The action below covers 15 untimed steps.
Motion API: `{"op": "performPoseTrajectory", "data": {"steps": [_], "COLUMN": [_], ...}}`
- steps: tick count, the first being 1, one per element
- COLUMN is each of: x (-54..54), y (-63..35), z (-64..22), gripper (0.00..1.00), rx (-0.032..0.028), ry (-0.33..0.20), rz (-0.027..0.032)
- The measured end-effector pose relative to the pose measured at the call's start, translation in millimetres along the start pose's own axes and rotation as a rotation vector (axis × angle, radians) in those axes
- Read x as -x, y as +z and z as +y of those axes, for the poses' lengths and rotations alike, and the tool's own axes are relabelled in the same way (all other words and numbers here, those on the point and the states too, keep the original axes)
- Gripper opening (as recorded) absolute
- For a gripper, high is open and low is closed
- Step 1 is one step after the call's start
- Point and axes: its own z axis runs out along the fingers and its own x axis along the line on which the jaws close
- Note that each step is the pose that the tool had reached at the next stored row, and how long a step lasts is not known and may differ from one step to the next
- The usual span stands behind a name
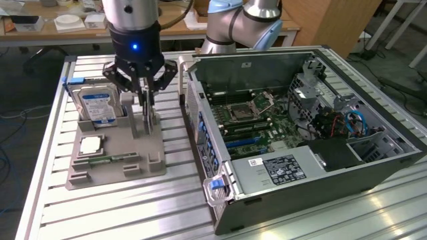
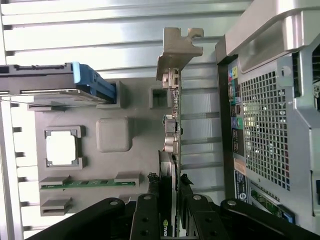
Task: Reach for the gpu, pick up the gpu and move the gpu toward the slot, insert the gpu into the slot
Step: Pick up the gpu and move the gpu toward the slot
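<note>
The gpu (image 2: pixel 172 130), upright between hard drive (image 1: pixel 99 102) and case (image 1: pixel 300 170), seems clamped by the fingers (image 2: pixel 145 217).

- The gripper (image 1: pixel 144 89) stands over the grey holder (image 1: pixel 128 144), jaws closed on the upright gpu (image 1: pixel 147 119).
- The blue slot (image 1: pixel 244 142) lies inside the open case (image 1: pixel 300 200).

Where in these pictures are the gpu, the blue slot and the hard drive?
gpu (image 2: pixel 171 132): wrist view, edge facing the camera, mid-length.
blue slot (image 1: pixel 243 142): exterior view, middle of the strip.
hard drive (image 1: pixel 99 106): exterior view, on its label.
</note>
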Motion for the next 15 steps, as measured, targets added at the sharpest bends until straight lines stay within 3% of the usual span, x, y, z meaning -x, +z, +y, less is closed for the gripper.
{"op": "performPoseTrajectory", "data": {"steps": [15], "x": [0.7], "y": [-62.3], "z": [2.9], "gripper": [0.27], "rx": [0.0133], "ry": [0.000], "rz": [-0.0029]}}
